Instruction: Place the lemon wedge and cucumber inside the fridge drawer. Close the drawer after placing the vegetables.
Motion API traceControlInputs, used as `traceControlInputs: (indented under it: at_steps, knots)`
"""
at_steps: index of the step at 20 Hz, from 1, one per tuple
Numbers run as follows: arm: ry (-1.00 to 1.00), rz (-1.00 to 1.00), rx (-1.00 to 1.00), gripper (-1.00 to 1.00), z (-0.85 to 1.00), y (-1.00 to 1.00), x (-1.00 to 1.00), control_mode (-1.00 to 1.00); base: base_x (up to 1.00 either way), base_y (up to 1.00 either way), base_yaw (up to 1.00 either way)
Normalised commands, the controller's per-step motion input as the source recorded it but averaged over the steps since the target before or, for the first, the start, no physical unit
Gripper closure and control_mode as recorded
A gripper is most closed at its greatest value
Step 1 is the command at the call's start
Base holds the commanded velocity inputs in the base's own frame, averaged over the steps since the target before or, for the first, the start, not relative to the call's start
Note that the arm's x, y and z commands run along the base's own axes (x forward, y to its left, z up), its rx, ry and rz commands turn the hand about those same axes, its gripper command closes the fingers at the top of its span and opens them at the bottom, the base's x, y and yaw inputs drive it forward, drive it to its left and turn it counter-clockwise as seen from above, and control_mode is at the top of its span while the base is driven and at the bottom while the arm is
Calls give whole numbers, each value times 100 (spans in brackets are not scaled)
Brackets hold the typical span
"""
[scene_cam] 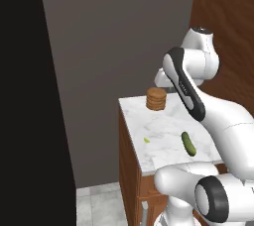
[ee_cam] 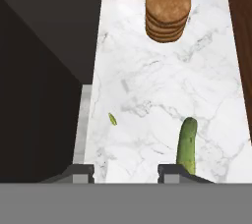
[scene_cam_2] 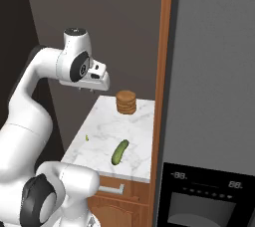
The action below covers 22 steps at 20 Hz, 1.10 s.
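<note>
The white arm holds its gripper up in the air above the marble desk, well clear of the surface and pointing down at it. In the hand view the gripper shows two dark fingers standing apart with a gap of bare marble between them; they are spread and pinch nothing.

The cucumber lies flat on the desk toward its near edge, on the side closest to the wooden panel beside the fridge. In the hand view the cucumber runs lengthwise away from the camera, its near end just above the right finger. From the right base view the cucumber lies slightly slanted.

The lemon wedge is a tiny yellow-green sliver on the marble, apart from the cucumber and nearer the desk's open side edge; it shows again in the right base view and the hand view.

A round brown ridged stack stands upright at the far end of the desk, well apart from both.
</note>
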Motion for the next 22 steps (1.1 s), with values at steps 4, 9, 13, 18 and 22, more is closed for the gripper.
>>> traceControlInputs:
  at_steps: [4,9,13,18,22]
  knots:
    - [0,0,0,-100,-2,1,-13,-100,0,0,0]
    - [0,-5,3,-100,-51,-22,-30,-100,0,0,0]
    - [-1,-17,10,-100,-73,-71,-56,-100,0,0,0]
    - [19,-26,0,-100,-84,-21,2,-100,0,0,0]
    - [8,-12,0,-100,-88,-58,6,-100,0,0,0]
